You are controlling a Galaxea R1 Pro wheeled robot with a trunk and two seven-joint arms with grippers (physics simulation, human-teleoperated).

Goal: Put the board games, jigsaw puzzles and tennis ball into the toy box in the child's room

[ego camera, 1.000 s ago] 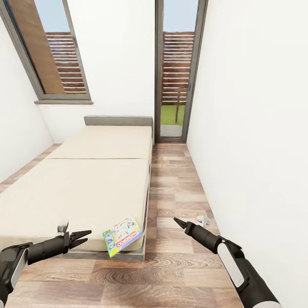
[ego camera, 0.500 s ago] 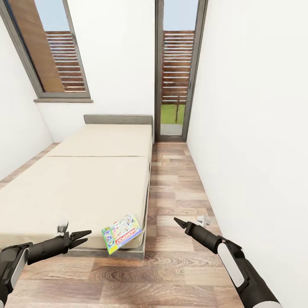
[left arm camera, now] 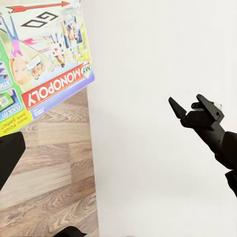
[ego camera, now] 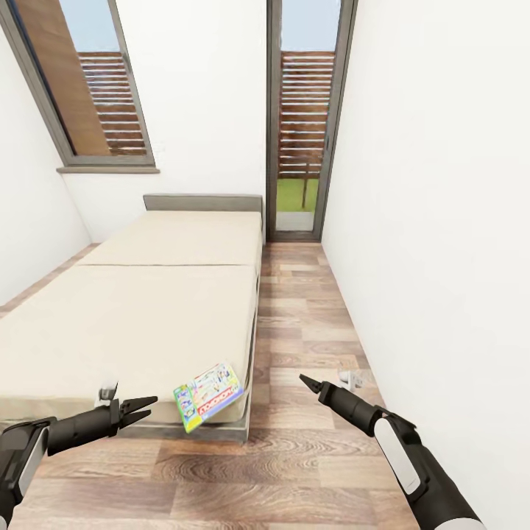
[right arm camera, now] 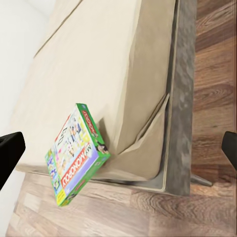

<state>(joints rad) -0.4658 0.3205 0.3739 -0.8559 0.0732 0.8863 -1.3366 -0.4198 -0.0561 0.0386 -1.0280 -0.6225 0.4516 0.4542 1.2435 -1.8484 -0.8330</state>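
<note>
A colourful Monopoly board game [ego camera: 208, 396] lies tilted on the near right corner of the beige bed [ego camera: 147, 316], overhanging the edge; it also appears in the left wrist view [left arm camera: 42, 64] and the right wrist view [right arm camera: 76, 155]. My left gripper [ego camera: 145, 408] is open, low in front of the bed's foot, left of the game and clear of it. My right gripper [ego camera: 305, 381] hangs over the floor to the game's right; its fingers [right arm camera: 9, 154] stand wide apart, open and empty. The table, toy box and other toys are out of view.
A white wall [ego camera: 427, 221] runs close along my right side. A strip of wooden floor [ego camera: 302, 324] between bed and wall leads to a glass door [ego camera: 302, 132]. A small white object [ego camera: 350, 379] by the wall is part of my right arm.
The whole picture has shifted slightly, so the camera has moved; the bed and game sit a little higher in view. Both arms keep their pose.
</note>
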